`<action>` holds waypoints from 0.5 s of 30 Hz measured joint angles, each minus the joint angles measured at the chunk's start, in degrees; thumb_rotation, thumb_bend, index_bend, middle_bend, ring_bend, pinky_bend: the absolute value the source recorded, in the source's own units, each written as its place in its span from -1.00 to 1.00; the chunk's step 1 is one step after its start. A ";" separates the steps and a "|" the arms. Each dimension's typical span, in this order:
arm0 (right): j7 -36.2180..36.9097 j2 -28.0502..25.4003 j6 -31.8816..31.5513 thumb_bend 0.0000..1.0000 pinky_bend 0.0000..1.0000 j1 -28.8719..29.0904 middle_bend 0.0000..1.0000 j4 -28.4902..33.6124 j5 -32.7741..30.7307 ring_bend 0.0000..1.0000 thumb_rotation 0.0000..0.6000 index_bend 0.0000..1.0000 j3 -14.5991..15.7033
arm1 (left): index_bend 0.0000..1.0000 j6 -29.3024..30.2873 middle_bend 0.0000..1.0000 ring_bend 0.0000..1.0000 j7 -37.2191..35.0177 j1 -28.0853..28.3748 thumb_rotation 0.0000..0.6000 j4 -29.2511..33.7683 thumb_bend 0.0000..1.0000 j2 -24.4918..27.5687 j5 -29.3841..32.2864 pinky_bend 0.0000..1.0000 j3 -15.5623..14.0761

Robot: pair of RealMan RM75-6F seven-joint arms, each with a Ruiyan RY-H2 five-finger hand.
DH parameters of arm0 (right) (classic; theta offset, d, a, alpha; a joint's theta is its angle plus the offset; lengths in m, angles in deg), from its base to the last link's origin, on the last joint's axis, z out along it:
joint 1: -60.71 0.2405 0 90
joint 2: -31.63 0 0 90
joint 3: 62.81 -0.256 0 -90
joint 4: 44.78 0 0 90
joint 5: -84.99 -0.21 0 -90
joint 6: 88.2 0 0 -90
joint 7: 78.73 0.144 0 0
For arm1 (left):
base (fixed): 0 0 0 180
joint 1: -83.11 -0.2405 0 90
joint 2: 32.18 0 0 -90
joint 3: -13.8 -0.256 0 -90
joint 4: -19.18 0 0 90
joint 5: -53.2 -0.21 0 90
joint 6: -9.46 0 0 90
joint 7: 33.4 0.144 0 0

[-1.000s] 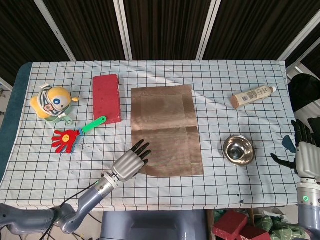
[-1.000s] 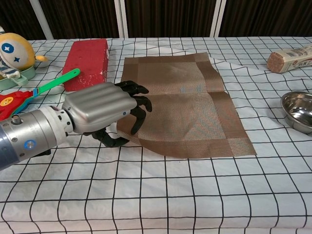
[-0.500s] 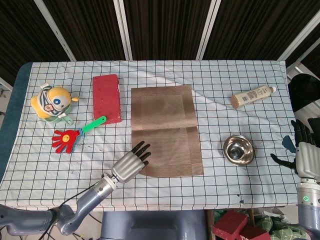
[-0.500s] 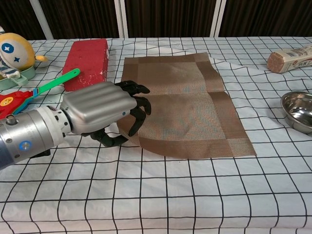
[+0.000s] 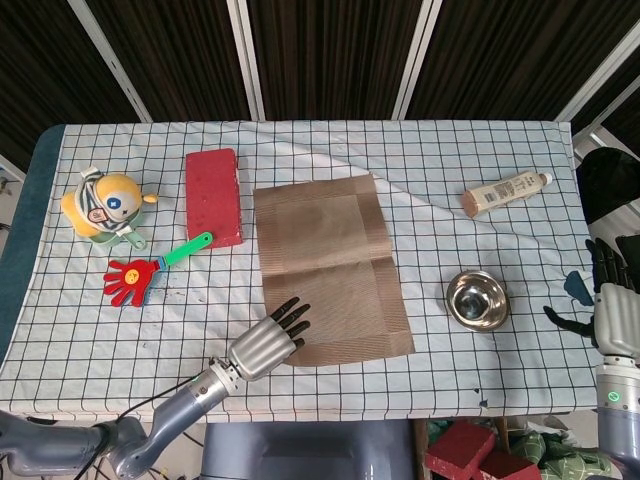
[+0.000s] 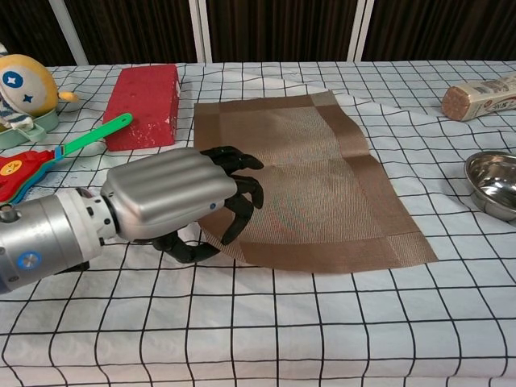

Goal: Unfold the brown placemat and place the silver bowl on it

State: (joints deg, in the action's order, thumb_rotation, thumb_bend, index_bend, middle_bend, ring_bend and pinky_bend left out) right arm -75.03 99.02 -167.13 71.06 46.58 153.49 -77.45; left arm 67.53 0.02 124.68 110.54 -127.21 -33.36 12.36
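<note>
The brown placemat [image 5: 330, 265] lies spread flat on the checked cloth at the table's middle, slightly skewed, with a fold crease across it. My left hand [image 5: 268, 342] is at its near left corner, fingers curled over the edge, and grips that corner; in the chest view the left hand [image 6: 173, 201] covers the placemat [image 6: 322, 177] corner. To the right of the mat the silver bowl [image 5: 476, 298] stands upright and empty, also seen at the right edge as the bowl [image 6: 496, 184]. My right hand [image 5: 612, 310] hangs off the table's right edge, fingers apart, holding nothing.
A red brick [image 5: 212, 196] lies left of the mat. Further left are a yellow toy figure [image 5: 105, 205] and a red hand-shaped clapper [image 5: 140, 272]. A cream tube [image 5: 505, 192] lies at the back right. Red blocks [image 5: 470, 455] sit below the front edge.
My left hand has drawn back toward the near edge with the mat's corner in it. The placemat slid nearer and turned slightly. The right hand and the bowl stayed put.
</note>
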 measured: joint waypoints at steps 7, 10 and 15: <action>-0.09 0.00 0.03 -0.85 -0.63 0.00 -1.00 -0.22 -0.33 -0.97 1.00 -1.00 -0.19 | 0.23 0.40 -0.49 -0.93 -0.46 -0.85 1.00 2.78 -0.15 1.35 -2.24 -0.86 -2.09; -0.07 -0.01 0.08 -0.85 -0.63 -0.01 -1.00 -0.26 -0.53 -0.97 1.00 -1.00 -0.29 | 0.23 0.86 -0.48 -0.93 -0.66 -1.29 1.00 4.08 -0.15 2.54 -3.56 -0.86 -3.08; -0.21 -0.03 0.27 -0.85 -0.63 0.04 -1.00 -0.42 -0.91 -0.97 1.00 -1.00 -0.43 | 0.23 1.92 -0.48 -0.93 -1.89 -2.27 1.00 6.69 -0.15 5.30 -5.70 -0.86 -4.75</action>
State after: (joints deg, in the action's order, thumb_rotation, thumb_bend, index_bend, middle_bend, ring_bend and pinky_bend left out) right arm -75.24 98.98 -166.86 71.09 46.16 152.59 -77.88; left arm 69.45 -1.87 122.41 117.23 -121.91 -39.06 7.60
